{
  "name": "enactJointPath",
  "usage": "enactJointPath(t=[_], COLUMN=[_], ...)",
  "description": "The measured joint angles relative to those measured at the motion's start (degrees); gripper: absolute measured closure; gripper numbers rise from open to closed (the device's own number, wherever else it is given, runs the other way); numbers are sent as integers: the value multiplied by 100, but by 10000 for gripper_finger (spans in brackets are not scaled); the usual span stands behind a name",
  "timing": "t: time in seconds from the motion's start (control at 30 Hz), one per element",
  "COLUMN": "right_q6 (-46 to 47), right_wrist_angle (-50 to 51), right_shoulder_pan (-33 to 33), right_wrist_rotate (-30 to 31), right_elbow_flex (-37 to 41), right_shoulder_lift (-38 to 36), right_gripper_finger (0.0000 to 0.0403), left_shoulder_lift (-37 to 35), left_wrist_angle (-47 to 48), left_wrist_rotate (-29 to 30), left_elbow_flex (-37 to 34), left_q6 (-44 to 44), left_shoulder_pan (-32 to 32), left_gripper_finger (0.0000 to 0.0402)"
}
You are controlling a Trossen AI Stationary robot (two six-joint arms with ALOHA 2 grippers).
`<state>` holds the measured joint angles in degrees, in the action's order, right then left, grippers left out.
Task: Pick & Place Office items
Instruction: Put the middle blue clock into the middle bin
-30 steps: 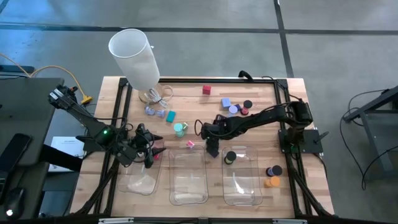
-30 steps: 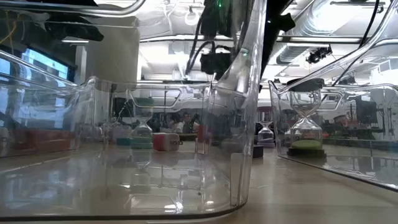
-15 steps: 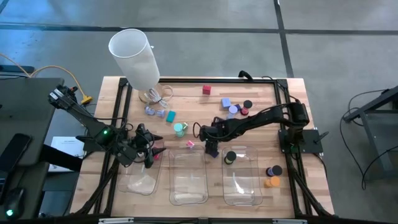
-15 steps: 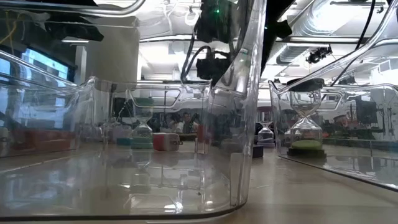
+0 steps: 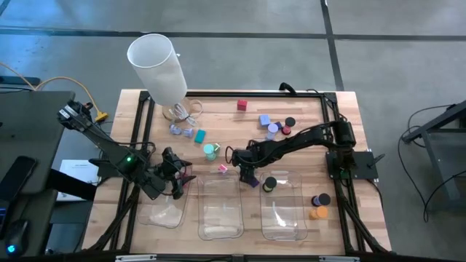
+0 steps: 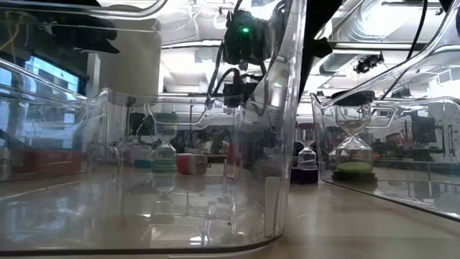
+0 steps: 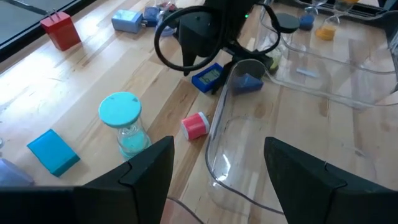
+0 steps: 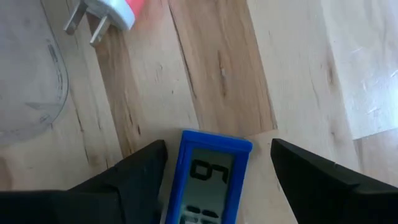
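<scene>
The right gripper (image 5: 247,177) hangs low over the wooden desk (image 5: 306,120), just off the far corner of the middle clear plastic tray (image 5: 220,211), which serves here as the landmark. Its fingers (image 8: 323,186) are spread apart, and a small blue rectangular timer with a grey digit display (image 8: 208,180) lies flat on the desk between them; whether the fingers touch its sides cannot be told. In the left wrist view the same blue timer (image 7: 207,77) sits under the right arm's dark wrist, just outside the rounded far corner of the middle tray.

A small pink-and-white plug-shaped piece (image 7: 195,125) lies on the desk just beyond the middle tray's far edge, with its two metal prongs showing in the right wrist view (image 8: 106,15). Farther from the tray stands a teal sand timer with a round cap (image 7: 124,124), and beyond that a teal rectangular block (image 7: 53,151).

The left gripper (image 5: 177,182) hovers near the far-right corner of the left clear tray (image 5: 164,211), to the left of the middle tray, its fingers (image 7: 149,168) released and holding nothing.

A red cube (image 5: 242,105) sits well beyond the middle tray, near the desk's far edge. A tall white cylinder (image 5: 158,69) stands at the far-left corner.
</scene>
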<state>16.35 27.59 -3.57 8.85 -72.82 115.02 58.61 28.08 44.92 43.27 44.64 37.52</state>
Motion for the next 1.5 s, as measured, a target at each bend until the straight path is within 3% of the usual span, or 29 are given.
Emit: enactJointPath(t=[0.23,0.5,0.8,1.17,1.5], right_q6=[-5,-10,-20,-168,-1006], right_wrist_angle=[16,184,261,882,775], right_shoulder_pan=[-2,-7,-40,-136,-584], right_wrist_rotate=[-19,-39,277,1266,1363], right_elbow_flex=[0,0,26,-31,-987], right_shoulder_lift=[9,15,-120,-1196,-1603], right_gripper_finger=[149,270,270,270,270], left_shoulder_lift=[-6,-6,-6,-11,-11], left_wrist_angle=[-6,-9,-29,-123,-167], left_wrist_rotate=[10,10,-35,-10,23], left_elbow_flex=[2,2,2,10,10], left_q6=[19,24,40,39,35], left_shoulder_pan=[0,2,5,94,92], left_gripper_finger=[160,160,160,160,160])
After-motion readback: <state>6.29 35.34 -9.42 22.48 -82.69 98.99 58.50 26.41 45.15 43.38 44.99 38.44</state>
